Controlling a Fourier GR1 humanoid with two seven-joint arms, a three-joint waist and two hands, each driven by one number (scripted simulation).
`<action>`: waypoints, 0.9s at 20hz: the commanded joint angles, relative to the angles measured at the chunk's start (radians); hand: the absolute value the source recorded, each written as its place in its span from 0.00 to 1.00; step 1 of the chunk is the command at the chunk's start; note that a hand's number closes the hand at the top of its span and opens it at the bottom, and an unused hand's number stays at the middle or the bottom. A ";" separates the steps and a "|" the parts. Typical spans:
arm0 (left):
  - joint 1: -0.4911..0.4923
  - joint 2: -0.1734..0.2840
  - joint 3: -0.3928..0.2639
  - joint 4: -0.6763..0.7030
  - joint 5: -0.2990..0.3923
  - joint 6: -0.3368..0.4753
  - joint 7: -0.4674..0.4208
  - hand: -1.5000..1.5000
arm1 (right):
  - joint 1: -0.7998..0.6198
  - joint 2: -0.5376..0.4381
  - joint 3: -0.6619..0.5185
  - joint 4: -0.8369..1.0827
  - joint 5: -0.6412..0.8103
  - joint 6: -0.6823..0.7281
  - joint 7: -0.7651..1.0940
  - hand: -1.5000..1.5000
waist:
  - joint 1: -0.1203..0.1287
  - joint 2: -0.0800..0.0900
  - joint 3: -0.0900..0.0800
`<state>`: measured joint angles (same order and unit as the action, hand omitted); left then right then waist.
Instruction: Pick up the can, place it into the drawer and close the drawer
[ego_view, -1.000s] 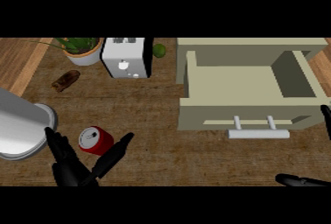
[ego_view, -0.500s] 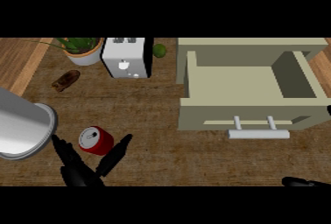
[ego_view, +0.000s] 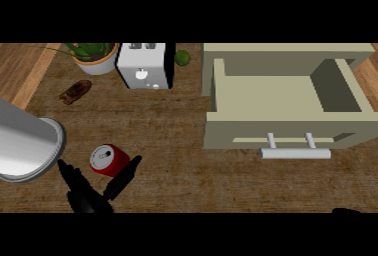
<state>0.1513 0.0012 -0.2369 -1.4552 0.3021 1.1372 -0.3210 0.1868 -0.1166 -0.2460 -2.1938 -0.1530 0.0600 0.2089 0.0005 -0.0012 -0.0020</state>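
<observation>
A red can (ego_view: 109, 160) with a silver top lies on the wooden counter at the lower left. My left hand (ego_view: 88, 200) comes up from the lower edge just below it. The fingers (ego_view: 72, 179) reach up on the can's left and the thumb (ego_view: 123, 175) on its right, both fairly straight and not curled round it. The beige drawer (ego_view: 280, 129) stands pulled open at the right with nothing visible inside, its pale bar handle (ego_view: 295, 153) facing me. Only a small black tip of my right hand (ego_view: 347, 210) shows at the lower right edge.
A large grey cylinder (ego_view: 22, 147) fills the left edge, close beside the can. At the back stand a white toaster (ego_view: 144, 70), a potted plant (ego_view: 94, 55) and a small green item (ego_view: 182, 58). A brown object (ego_view: 75, 92) lies at the back left.
My left hand has slid a little down toward the lower edge while the can stays put. The right hand has sunk almost out of view at the lower right.
</observation>
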 joint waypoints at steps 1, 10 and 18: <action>-0.023 -0.001 0.040 0.125 0.225 -0.052 -0.241 0.00 | 0.014 0.007 -0.006 -0.064 0.004 -0.008 0.037 0.00 | -0.002 0.000 0.000; -0.166 -0.001 0.202 0.447 0.413 -0.260 -0.438 0.00 | -0.061 -0.001 0.002 -0.030 0.023 0.000 0.087 0.00 | -0.003 0.002 0.001; -0.176 0.013 0.216 0.547 0.400 -0.376 -0.501 0.00 | -0.011 0.004 -0.064 -0.037 -0.032 0.057 0.050 0.00 | -0.004 0.001 0.002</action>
<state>-0.0256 0.0041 -0.0370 -0.9497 0.7247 0.8305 -0.8042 0.1725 -0.0947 -0.2613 -2.2365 -0.1305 0.0849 0.2563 -0.0035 -0.0002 -0.0005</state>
